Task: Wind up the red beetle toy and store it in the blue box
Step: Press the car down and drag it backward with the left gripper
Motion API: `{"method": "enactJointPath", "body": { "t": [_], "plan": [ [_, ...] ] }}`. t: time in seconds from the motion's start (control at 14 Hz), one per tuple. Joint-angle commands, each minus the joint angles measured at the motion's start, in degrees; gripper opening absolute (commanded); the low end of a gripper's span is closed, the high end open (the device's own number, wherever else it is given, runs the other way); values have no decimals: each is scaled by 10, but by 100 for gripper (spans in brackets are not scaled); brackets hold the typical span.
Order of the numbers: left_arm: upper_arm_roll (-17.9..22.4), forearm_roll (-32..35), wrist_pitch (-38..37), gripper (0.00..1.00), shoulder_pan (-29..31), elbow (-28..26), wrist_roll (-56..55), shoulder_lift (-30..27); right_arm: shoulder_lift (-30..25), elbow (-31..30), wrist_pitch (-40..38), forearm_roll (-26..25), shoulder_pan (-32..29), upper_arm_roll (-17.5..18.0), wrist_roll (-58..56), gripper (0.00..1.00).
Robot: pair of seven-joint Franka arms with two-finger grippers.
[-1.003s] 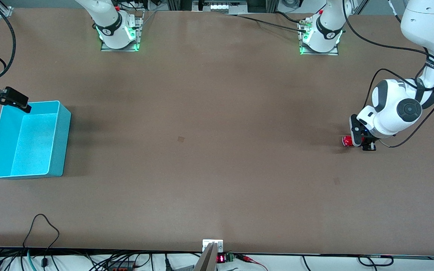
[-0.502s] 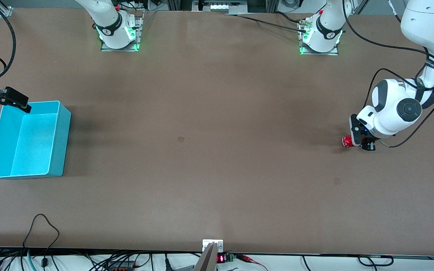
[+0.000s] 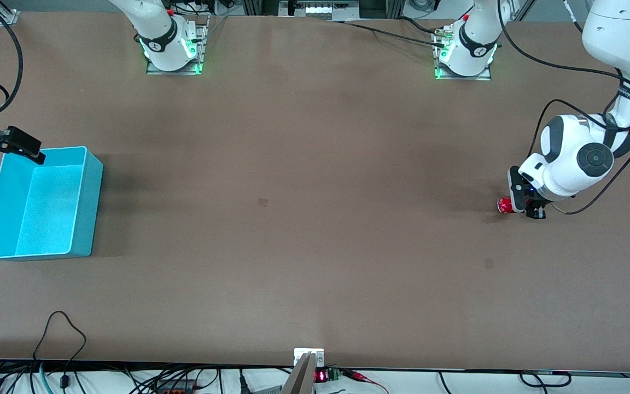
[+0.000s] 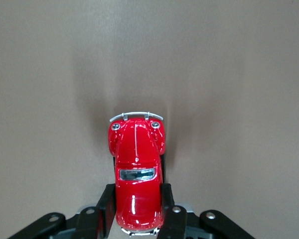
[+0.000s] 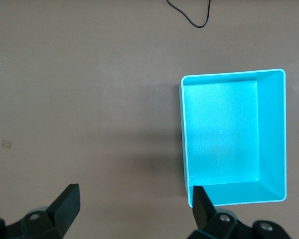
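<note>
The red beetle toy (image 3: 505,205) sits on the table at the left arm's end. My left gripper (image 3: 526,207) is low at the table and shut on the toy's rear half. In the left wrist view the toy (image 4: 136,159) lies between the black fingers (image 4: 106,201), its chrome bumper pointing away from the gripper (image 4: 137,211). The blue box (image 3: 89,180) stands open and empty at the right arm's end. My right gripper (image 3: 17,143) hangs open over the box's corner. In the right wrist view the box (image 5: 182,129) shows beside the gripper (image 5: 134,206).
The brown table (image 3: 304,191) stretches wide between the toy and the box. Both arm bases (image 3: 170,49) stand along the edge farthest from the front camera. Cables (image 3: 60,328) lie at the nearest edge.
My left gripper has shifted very slightly at the toy. The right arm and the box have not moved.
</note>
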Motion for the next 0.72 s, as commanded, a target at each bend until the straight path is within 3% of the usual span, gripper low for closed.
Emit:
{"method": "enactJointPath", "body": {
  "t": [0.0,0.36,0.64],
  "plan": [
    [-5,11,8,24,19,5,20,16,0,3,0,2,-2,0,3,100],
    [-5,11,16,24,81,56,100,59,-3,3,-3,1,4,1,4,100],
    [-5,11,31,24,103,56,120,61,-6,3,-21,2,2,0,5,100]
  ]
}}
